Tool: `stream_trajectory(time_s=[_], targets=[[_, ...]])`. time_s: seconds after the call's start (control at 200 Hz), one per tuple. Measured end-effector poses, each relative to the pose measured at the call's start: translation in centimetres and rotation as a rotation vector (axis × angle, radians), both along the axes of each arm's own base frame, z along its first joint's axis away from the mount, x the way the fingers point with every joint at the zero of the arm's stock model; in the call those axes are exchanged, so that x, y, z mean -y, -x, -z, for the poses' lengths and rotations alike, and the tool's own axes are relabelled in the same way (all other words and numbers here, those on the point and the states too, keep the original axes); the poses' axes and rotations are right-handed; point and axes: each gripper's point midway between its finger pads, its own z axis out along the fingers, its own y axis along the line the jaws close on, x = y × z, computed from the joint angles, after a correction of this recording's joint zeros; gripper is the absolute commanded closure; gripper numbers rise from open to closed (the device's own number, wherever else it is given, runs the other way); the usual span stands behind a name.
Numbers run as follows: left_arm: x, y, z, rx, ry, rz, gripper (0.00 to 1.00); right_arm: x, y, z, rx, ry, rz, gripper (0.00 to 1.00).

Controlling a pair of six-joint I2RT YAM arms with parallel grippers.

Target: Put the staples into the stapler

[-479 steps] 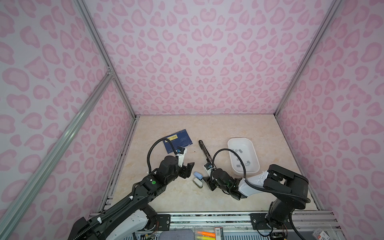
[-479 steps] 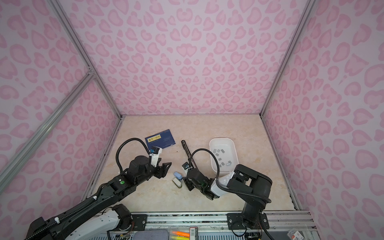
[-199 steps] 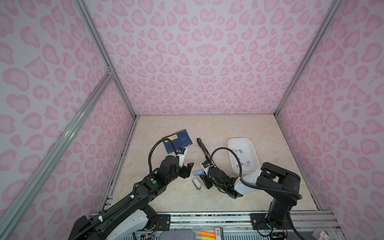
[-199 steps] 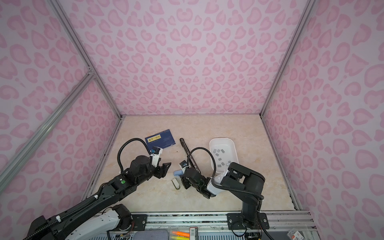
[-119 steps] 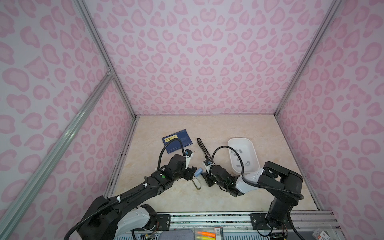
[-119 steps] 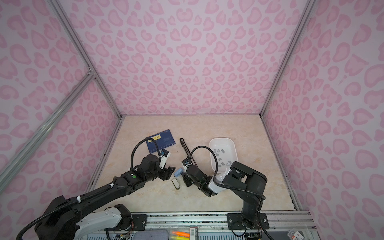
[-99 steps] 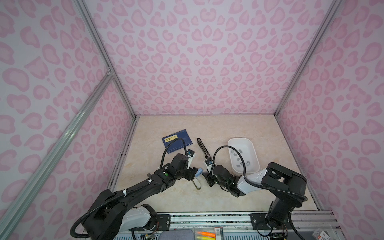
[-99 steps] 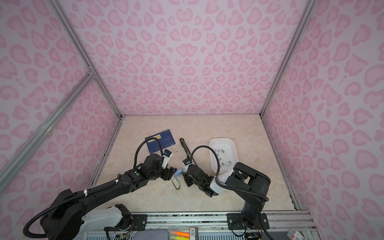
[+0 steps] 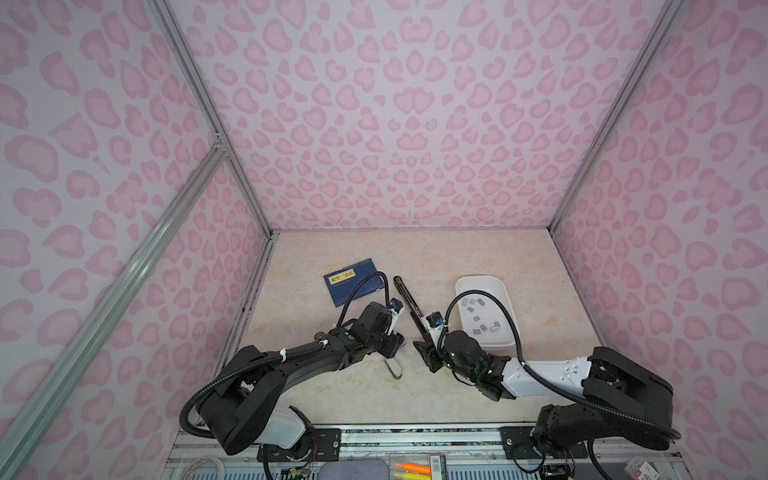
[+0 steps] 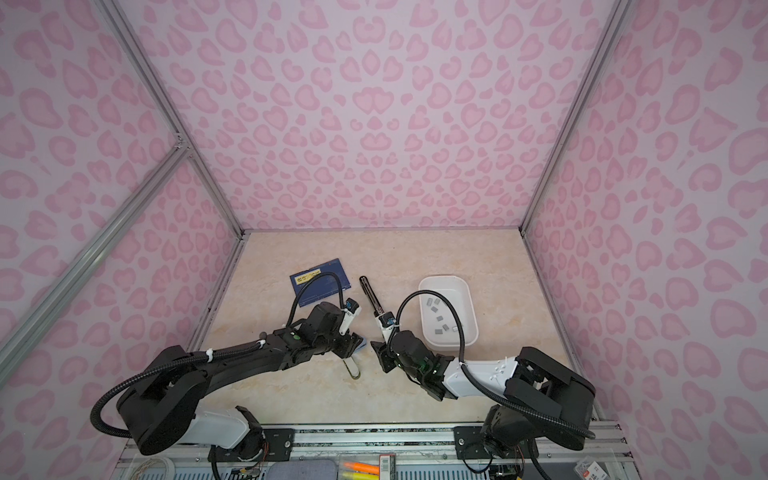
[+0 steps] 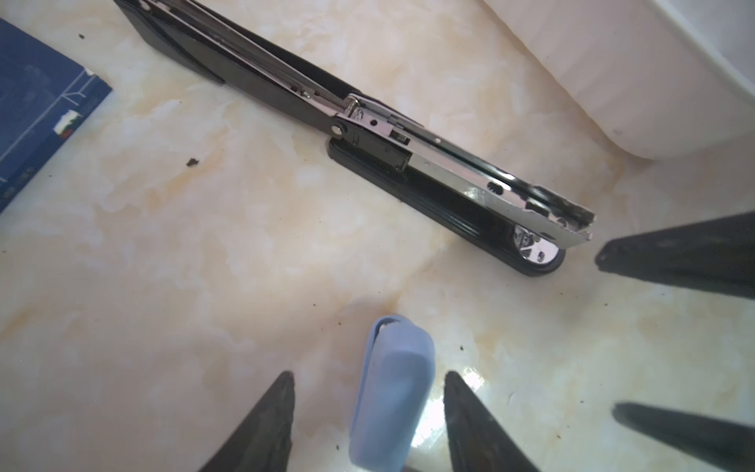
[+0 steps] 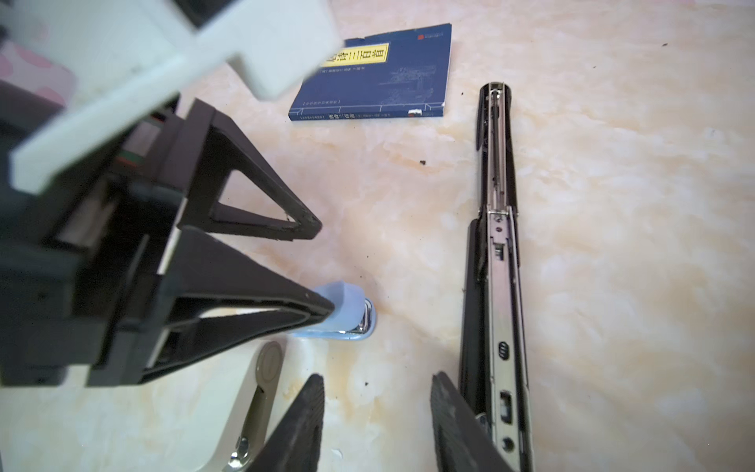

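a beige, marble-patterned desk [image 9: 457, 253] forms the floor of a booth whose walls [image 9: 395, 104] carry a pink heart-and-blotch print, joined by aluminium posts [image 9: 208, 104]. a metal rail [image 9: 415, 432] runs along the near edge, and small dark specks [image 11: 191, 162] dot the surface. the staples [image 9: 494, 327], small grey strips, lie loose in a white tray [image 9: 478, 277] on the right side of the desk, apart from the black stapler [image 9: 409, 299]. that stapler lies folded out flat between the tray and a blue book [image 9: 353, 286], its metal channel facing up. the right arm's cable [image 9: 478, 294] arches across the tray in both top views and covers part of it; the left arm's cable [image 9: 365, 277] crosses a corner of the book. near the desk's front, the left fingers [image 9: 394, 345] stand partly open astride a small blue stapler [image 11: 392, 396]. the left wrist view shows a sliver of desk on each side of it, so nothing is gripped. a cream stapler [image 9: 392, 369] lies just beside it. the right fingers [image 9: 424, 355] are apart and empty, low over the desk, one tip just beside the black stapler's near end.
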Motion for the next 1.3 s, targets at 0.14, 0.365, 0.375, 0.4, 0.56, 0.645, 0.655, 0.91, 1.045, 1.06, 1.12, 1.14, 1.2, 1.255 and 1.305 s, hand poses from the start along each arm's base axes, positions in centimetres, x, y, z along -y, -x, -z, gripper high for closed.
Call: stream_trajectory(time_s=[0.14,0.365,0.375,0.4,0.56,0.645,0.655,0.91,1.045,1.06,1.12,1.14,1.2,1.255,1.305], targets=[[0.8,0.0,0.8,-0.011,-0.026,0.027,0.43,0.9,0.2,-0.3,-0.004,-0.005,0.030,0.54],[1.4,-0.1,1.8,-0.020,-0.061,0.039,0.52,1.7,0.4,-0.1,-0.014,0.010,0.048,0.55],[1.4,-0.1,1.9,-0.022,-0.063,0.040,0.52,1.7,0.4,-0.1,-0.015,0.011,0.049,0.55],[1.3,-0.1,2.0,-0.026,-0.067,0.039,0.54,1.8,0.4,0.0,-0.015,0.012,0.052,0.55],[1.2,0.0,2.3,-0.028,-0.079,0.040,0.54,1.9,0.4,0.1,-0.017,0.018,0.056,0.55],[1.1,0.0,2.4,-0.031,-0.085,0.039,0.55,1.9,0.4,0.1,-0.017,0.018,0.056,0.54],[1.1,0.1,2.4,-0.031,-0.086,0.039,0.56,2.0,0.4,0.1,-0.017,0.018,0.056,0.54],[1.0,0.2,2.6,-0.035,-0.096,0.045,0.61,2.1,0.3,0.5,-0.025,0.025,0.061,0.54],[1.0,0.2,2.6,-0.036,-0.094,0.046,0.76,2.1,0.2,0.6,-0.028,0.023,0.066,0.57],[1.0,0.2,2.6,-0.036,-0.095,0.047,0.77,2.1,0.2,0.6,-0.028,0.023,0.067,0.58],[1.0,0.2,2.6,-0.035,-0.094,0.049,0.79,2.2,0.1,0.6,-0.029,0.022,0.072,0.57],[1.0,0.2,2.5,-0.034,-0.094,0.049,0.80,2.3,0.0,0.6,-0.032,0.019,0.079,0.56],[1.1,0.2,2.3,-0.029,-0.089,0.049,0.82,2.6,-0.2,0.6,-0.032,0.017,0.096,0.55],[1.2,0.1,1.5,-0.013,-0.073,0.050,0.85,2.9,-0.5,0.5,-0.040,0.008,0.121,0.60],[1.4,0.1,0.6,0.003,-0.052,0.054,0.88,3.1,-0.8,0.4,-0.045,0.000,0.137,0.66]])
